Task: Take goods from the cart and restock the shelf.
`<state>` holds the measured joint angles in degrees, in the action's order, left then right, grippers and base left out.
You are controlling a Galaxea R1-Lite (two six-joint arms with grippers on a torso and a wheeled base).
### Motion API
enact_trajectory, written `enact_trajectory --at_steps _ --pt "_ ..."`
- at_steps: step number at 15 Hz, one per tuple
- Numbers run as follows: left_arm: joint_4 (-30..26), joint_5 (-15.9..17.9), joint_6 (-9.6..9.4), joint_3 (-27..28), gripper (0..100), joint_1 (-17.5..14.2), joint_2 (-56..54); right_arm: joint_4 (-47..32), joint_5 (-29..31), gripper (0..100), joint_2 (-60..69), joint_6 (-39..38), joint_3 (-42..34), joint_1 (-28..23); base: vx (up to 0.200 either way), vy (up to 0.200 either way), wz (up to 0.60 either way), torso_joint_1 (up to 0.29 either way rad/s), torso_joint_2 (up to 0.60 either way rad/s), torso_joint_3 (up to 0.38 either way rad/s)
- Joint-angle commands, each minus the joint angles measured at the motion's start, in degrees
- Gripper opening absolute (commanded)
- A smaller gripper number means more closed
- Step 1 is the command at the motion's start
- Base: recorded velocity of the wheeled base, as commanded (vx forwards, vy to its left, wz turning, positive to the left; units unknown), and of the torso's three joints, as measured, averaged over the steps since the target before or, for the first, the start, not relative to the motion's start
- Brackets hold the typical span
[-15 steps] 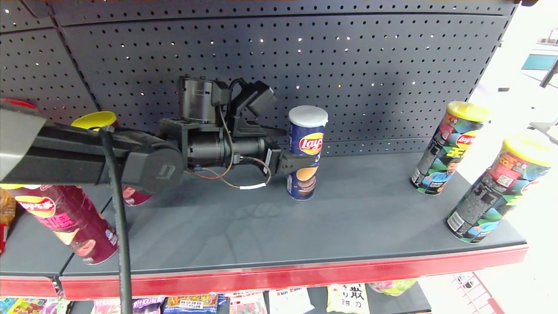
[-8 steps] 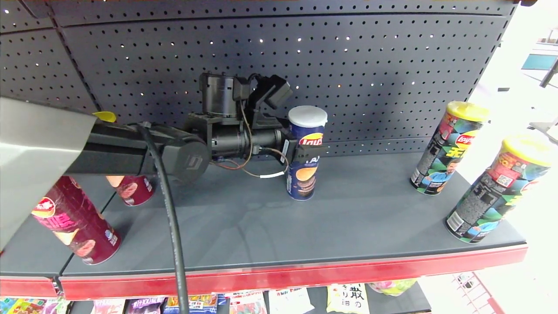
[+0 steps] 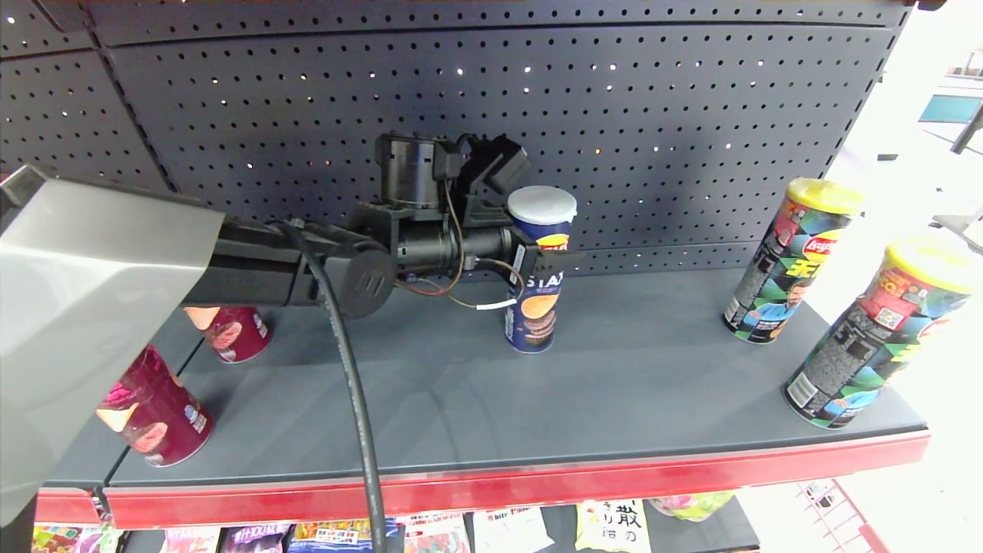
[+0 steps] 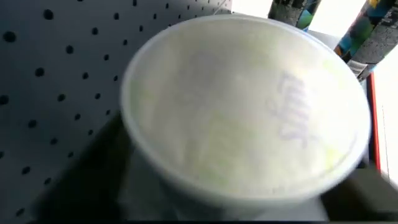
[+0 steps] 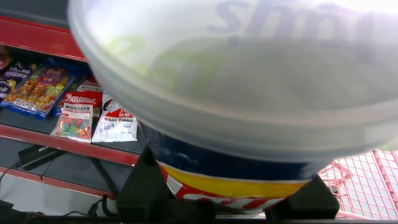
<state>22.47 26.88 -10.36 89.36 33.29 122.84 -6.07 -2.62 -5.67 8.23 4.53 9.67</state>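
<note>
The blue chip can [image 3: 535,311] stands up straight on the shelf [image 3: 430,399], about mid shelf, near the back wall w/ holes [image 3: 614,115]. My L gripper [image 3: 544,259] is at the can's upper part, just under the white lid [image 3: 542,204]. I can't tell if it squeezes the can or sits loose.

My R gripper [image 5: 227,196] holds a second blue chip can [image 5: 249,177], pinched from both sides. Snack bags [image 5: 74,106] on lower shelves are behind it, and a red wire grid [image 5: 373,180] is off to one side.

Hard to see: the L gripper covers the top part of the first can's label. My L arm [image 3: 269,269] hides the tops of the dark red cans [image 3: 157,418] [image 3: 230,332] on the left. From the L wrist cam the lid [image 4: 245,106] blocks the rest of that can.

Two black-green cans w/ yellow lids [image 3: 783,265] [image 3: 868,346] stand on the right, well apart from the blue one.
</note>
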Motion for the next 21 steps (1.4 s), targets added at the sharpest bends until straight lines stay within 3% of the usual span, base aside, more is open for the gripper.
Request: enact_trajectory --at_steps 1,6,12,14,16,17,21 --pt "0.12 0.28 -0.01 0.03 0 0.11 0.11 0.01 -0.02 0 -0.04 0.03 0.04 0.0 0.0 0.0 0.0 0.0 0.0 0.0" --pt "-2.43 4.23 -0.01 -6.48 0 -0.51 -5.69 0.01 0.51 0 -0.04 -0.32 -0.05 0.0 0.0 0.0 0.0 0.0 0.0 0.0" --pt "-2.16 14.34 -0.71 -26.69 0 -2.97 -21.68 0.01 0.51 0 -0.04 -0.32 -0.05 0.0 0.0 0.0 0.0 0.0 0.0 0.0" --pt "-2.08 16.19 -2.29 -30.38 0 -3.32 -24.14 0.01 0.51 0 -0.04 -0.32 -0.05 0.0 0.0 0.0 0.0 0.0 0.0 0.0" --pt "-2.08 17.94 -6.34 -31.88 0 -4.64 -24.41 0.01 0.51 0 -0.04 -0.32 -0.05 0.0 0.0 0.0 0.0 0.0 0.0 0.0" --pt "-2.16 18.38 -7.3 -31.88 0 -5.08 -24.23 0.01 0.51 0 -0.04 -0.32 -0.05 0.0 0.0 0.0 0.0 0.0 0.0 0.0" --pt "-2.08 18.91 -7.74 -31.88 0 -5.08 -24.32 0.01 0.6 0 -0.04 -0.32 -0.05 0.0 0.0 0.0 0.0 0.0 0.0 0.0"
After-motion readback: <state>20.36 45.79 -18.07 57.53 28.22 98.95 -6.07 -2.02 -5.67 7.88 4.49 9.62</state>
